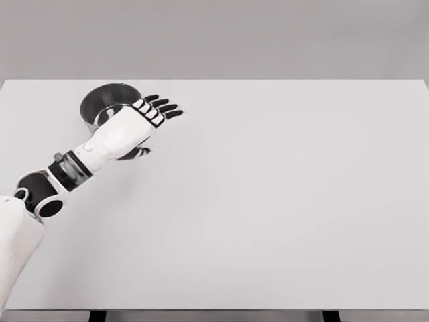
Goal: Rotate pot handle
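Observation:
A round steel pot [106,102] stands on the white table [268,201] at the far left. Its handle is hidden from me, covered by my hand or out of sight. My left hand [149,119] reaches in from the lower left and lies over the pot's near right rim. The black fingers [164,107] stretch out straight to the right past the pot, and the thumb [134,153] points down toward the table. The fingers are spread and hold nothing. My right arm does not show.
The table's far edge runs just behind the pot, with a grey wall beyond. Two dark table legs [98,316] show under the front edge.

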Available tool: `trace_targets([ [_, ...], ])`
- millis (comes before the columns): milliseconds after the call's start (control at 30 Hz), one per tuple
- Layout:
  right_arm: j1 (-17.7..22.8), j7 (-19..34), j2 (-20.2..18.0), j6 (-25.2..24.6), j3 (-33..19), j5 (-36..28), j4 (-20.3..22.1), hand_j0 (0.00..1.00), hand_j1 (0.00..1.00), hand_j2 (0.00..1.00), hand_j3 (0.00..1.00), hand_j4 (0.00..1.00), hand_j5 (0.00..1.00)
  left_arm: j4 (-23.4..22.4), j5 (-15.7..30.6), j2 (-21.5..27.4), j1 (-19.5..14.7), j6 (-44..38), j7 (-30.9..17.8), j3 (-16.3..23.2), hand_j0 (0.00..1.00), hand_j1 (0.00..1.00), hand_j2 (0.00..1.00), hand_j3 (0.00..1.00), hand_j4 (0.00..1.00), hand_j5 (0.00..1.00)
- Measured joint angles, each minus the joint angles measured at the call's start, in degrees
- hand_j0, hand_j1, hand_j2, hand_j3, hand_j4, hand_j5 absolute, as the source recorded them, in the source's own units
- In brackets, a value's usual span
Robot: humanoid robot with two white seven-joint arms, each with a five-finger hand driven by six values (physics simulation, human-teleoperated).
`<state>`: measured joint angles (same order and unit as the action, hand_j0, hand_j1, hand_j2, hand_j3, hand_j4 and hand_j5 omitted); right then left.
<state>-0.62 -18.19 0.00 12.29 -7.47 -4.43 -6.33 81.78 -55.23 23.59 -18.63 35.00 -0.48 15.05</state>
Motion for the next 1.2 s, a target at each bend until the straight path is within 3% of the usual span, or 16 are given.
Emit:
trace_targets([
  [500, 0.00, 0.00, 0.00, 0.00, 0.00, 0.00, 0.00, 1.00, 1.00, 1.00, 1.00, 1.00, 1.00, -3.76, 0.07, 2.73, 0.18, 0.00, 0.00, -4.29, 1.00, 1.00, 1.00, 1.00, 1.00, 1.00],
  [833, 0.00, 0.00, 0.00, 0.00, 0.00, 0.00, 0.00, 1.00, 1.00, 1.00, 1.00, 1.00, 1.00, -4.62, 0.09, 4.26, 2.02, 0.00, 0.00, -8.59, 1.00, 1.00, 1.00, 1.00, 1.00, 1.00],
  [1200, 0.00, 0.00, 0.00, 0.00, 0.00, 0.00, 0.00, 1.00, 1.00, 1.00, 1.00, 1.00, 1.00, -9.02, 0.10, 5.58, 1.32, 0.00, 0.00, -12.35, 1.00, 1.00, 1.00, 1.00, 1.00, 1.00],
])
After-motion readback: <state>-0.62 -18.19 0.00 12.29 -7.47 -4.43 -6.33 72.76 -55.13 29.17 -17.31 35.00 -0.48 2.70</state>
